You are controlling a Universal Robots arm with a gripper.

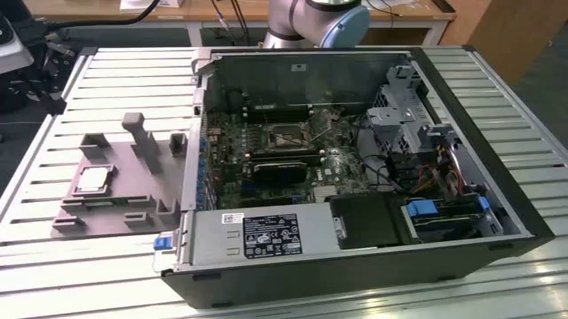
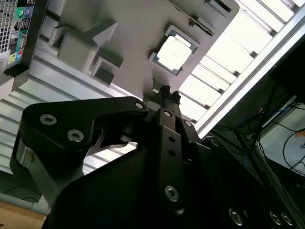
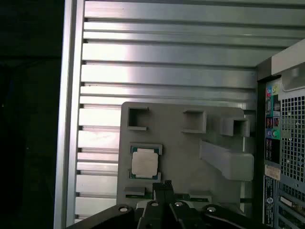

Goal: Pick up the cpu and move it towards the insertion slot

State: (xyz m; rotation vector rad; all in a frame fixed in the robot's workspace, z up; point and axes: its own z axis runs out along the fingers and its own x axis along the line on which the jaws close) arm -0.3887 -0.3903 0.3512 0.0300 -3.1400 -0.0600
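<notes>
My gripper (image 3: 163, 187), pinched narrow and empty, hangs near the cpu (image 3: 144, 162). It lies cradled flat for grasping in the fixture (image 3: 190, 152), at the slot's (image 1: 286, 137) nine o'clock in the exterior view.

power supply labels (image 1: 270, 236), print not legible

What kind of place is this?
Probably a robot lab or workshop: a robot arm rises beyond an opened computer case on a slatted metal table, with the cpu lying on a grey fixture.
</notes>
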